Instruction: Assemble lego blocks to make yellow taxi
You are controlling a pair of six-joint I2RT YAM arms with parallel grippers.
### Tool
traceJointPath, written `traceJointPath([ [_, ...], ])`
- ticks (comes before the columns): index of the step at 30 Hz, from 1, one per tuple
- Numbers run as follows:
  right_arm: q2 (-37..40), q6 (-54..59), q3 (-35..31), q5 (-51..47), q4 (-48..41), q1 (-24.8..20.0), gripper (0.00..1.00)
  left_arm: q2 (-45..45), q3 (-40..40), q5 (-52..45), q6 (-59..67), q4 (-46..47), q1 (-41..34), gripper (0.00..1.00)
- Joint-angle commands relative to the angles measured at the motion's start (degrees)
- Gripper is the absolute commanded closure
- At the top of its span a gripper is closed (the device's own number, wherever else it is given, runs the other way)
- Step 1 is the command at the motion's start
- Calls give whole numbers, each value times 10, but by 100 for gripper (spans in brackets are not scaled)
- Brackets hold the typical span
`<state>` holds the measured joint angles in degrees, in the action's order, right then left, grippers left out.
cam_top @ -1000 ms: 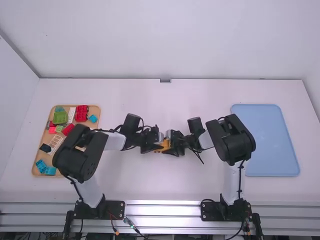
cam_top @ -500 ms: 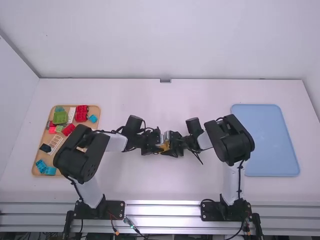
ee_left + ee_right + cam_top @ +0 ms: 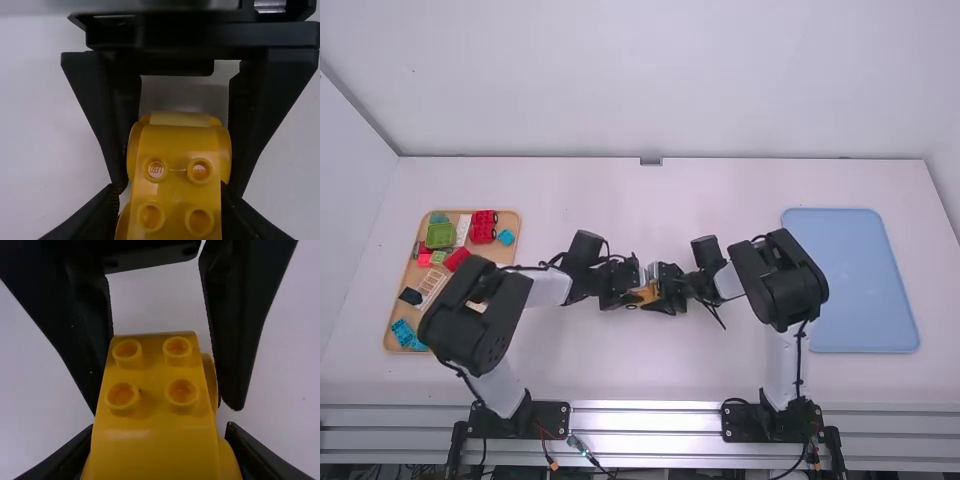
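Jaws are meeting from both sides over the middle of the smooth white table (image 3: 570, 360). One white-linked, black-jointed left arm (image 3: 475, 310) is easing its elbow back slightly while the matching right arm (image 3: 782, 280) is keeping almost still, likely meaning the build is being passed across, not adjusted. The black left gripper (image 3: 172, 192) is letting go while the black right gripper (image 3: 160, 430) is pinching the yellow studded plastic taxi body (image 3: 175, 145); its small dark round wheel (image 3: 632, 306) is peeping out again.

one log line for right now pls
left gripper: letting go of yellow blocks | right gripper: gripping yellow blocks | place: mid table | tray: more blocks, left side
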<state>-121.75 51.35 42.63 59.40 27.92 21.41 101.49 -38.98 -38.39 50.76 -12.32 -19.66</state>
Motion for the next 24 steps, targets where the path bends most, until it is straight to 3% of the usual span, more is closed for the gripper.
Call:
traceJointPath([
  [1, -5, -6, -3, 5, -3, 0, 56, -25, 10, 2, 0, 3, 11, 50],
  [5, -5, -6, -3, 5, -3, 0, 56, -51, 10, -25, 1, 10, 31, 46],
  [6, -5, -6, -3, 5, -3, 0, 56, -67, 10, -44, 0, 18, 41, 36],
  [8, -5, -6, -3, 5, -3, 0, 56, -87, 10, -64, 0, 28, 56, 1],
  [14, -4, -12, -3, 5, 3, 0, 55, -189, 10, -140, -19, 75, 140, 1],
  [19, 10, -91, 10, -11, 12, -17, 55, -233, 10, -142, -80, 63, 210, 1],
  [24, 98, -121, 31, -69, -77, -60, 56, -230, 10, -97, -141, 28, 251, 1],
])
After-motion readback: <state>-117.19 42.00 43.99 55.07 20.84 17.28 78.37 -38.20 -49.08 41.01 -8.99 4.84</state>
